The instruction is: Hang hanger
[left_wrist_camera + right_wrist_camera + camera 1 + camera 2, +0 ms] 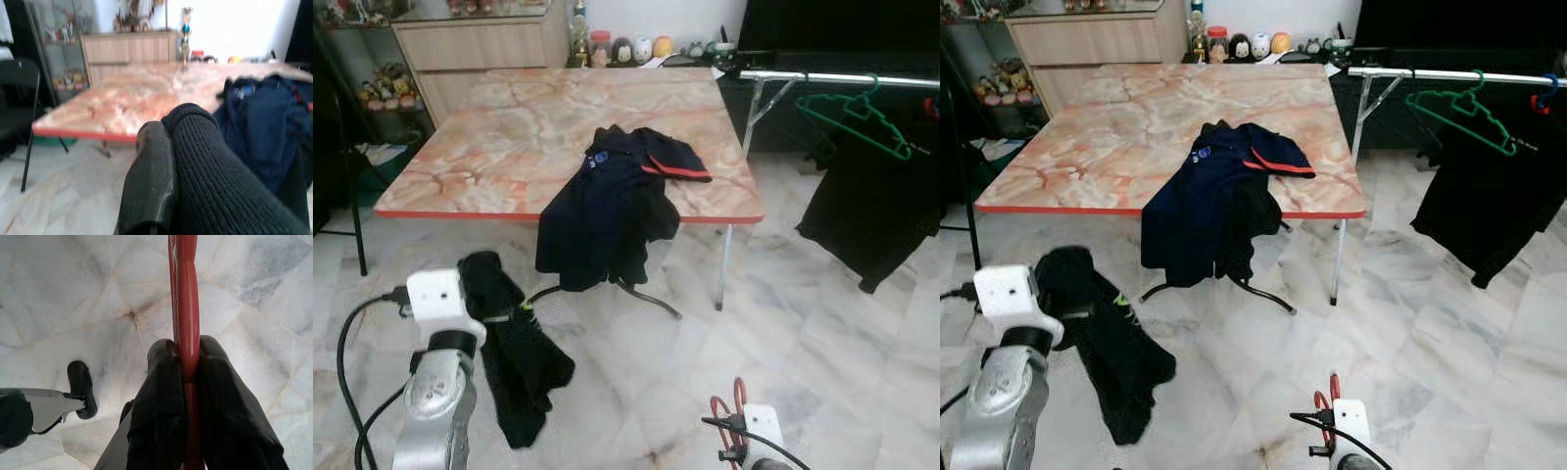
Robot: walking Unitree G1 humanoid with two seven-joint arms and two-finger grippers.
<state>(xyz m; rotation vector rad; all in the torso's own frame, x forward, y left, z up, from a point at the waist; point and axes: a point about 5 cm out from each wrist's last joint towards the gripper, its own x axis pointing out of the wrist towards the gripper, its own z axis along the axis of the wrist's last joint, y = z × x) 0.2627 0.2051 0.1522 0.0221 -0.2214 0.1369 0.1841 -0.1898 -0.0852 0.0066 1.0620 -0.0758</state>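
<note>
Right gripper (pixel 188 382) pinches the red hanger (pixel 188 308); left gripper (pixel 168 147) fingers press a black garment (pixel 514 343), below the counter (pixel 489 147). Risk: a thin edge grip may let the hanger twist before reaching the rail (pixel 842 77).

Jacket (pixel 617 201) drapes over table (pixel 509 137) front edge. Rail (pixel 842 78) stands right of table, hanger (pixel 857 119) on it. Cabinet (pixel 480 44) behind.

**No readable text**

Nothing can be read in any view. The navy shirt (pixel 607 201) on the table (pixel 509 137) carries a small pale chest badge, too small and blurred to make out. The jars and figurines on the far counter (pixel 636 49) show no legible labels.
</note>
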